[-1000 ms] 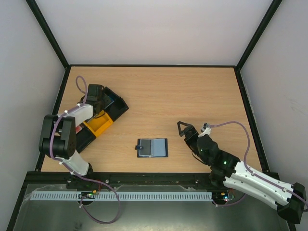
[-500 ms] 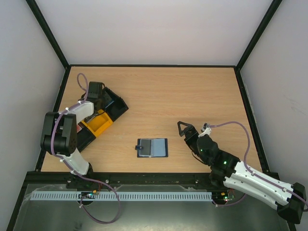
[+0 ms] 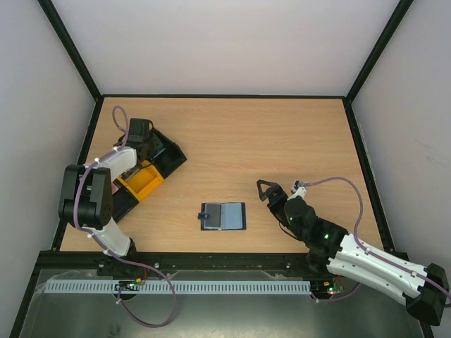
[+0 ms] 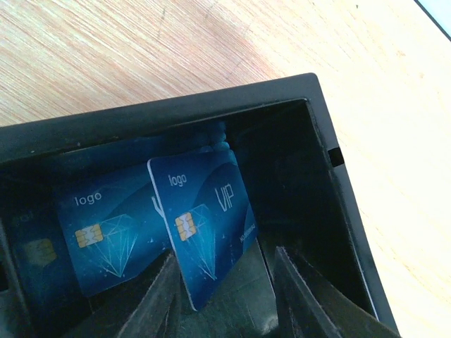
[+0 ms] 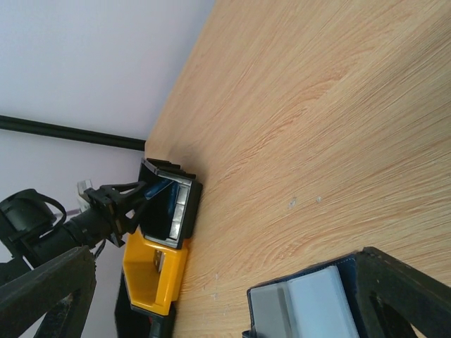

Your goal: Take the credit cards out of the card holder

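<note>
In the far-left tray (image 4: 211,120), the left gripper (image 4: 225,257) is hovering partly open over blue cards (image 4: 204,218), gripping nothing. The right gripper (image 3: 265,185) is hanging open and empty, right of the wallet (image 3: 224,216).

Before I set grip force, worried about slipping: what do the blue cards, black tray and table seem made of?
Blue cards: thin glossy plastic, judging by sheen and printed chips. Black tray: likely moulded plastic, matte walls. Table: wood or wood-look laminate, grain visible.

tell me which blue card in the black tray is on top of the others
The card printed VIP: it lies tilted over the card that shows only logo, and sits nearest the open left end effector.
</note>
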`<state>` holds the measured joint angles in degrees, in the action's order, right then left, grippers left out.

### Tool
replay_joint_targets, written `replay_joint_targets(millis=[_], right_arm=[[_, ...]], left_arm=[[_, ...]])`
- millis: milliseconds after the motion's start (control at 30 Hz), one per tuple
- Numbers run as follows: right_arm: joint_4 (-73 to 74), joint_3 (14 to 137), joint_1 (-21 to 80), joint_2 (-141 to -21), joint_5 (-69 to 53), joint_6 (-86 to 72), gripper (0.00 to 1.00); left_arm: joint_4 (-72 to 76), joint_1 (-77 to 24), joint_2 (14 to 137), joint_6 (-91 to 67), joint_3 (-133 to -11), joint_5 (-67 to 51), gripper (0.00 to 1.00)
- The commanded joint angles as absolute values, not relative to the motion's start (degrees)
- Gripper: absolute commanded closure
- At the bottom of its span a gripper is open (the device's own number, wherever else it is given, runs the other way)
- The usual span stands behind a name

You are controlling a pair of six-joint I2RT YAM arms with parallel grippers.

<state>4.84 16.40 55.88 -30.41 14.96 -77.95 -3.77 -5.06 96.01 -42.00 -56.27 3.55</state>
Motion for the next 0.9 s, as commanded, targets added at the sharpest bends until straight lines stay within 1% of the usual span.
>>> replay_joint_targets(millis=[0,300,333,400,533,700,800,867], right_arm=[[5.43,16.47,55.81,-30.41,15.62,-78.49,0.02],[6.04,16.44,55.77,-31.05,15.2,-78.72,0.02],[6.15,16.51,55.73,-31.23,14.63,-78.37,0.02],[6.72,16.85,55.73,-31.38,12.87,-76.44,0.02],[8.44,16.45,55.76,-30.71,9.59,-73.39,0.02],[11.34,18.15,55.73,-29.27,7.55,-68.16,0.02],[12.55,19.56,55.82,-28.85,7.21,-65.81,0.01],[11.8,20.14,55.78,-28.93,5.79,-63.87,0.04]], left_arm=[[-6.92,-4.61,93.6,-41.82,-58.18,4.18,0.6],[-10.2,-4.66,93.12,-42.57,-60.67,3.45,0.54],[-10.67,-4.66,92.97,-42.69,-60.88,3.31,0.52],[-11.76,-4.66,92.46,-42.63,-61.46,2.92,0.45],[-14.18,-4.66,90.95,-41.77,-62.79,1.63,0.4],[-16.52,-5.29,89.36,-35.95,-63.25,-8.14,0.39],[-16.92,-7.38,86.73,-32.44,-61.01,-10.7,0.39],[-16.6,-9.15,83.45,-31.28,-58.0,-11.61,0.4]])
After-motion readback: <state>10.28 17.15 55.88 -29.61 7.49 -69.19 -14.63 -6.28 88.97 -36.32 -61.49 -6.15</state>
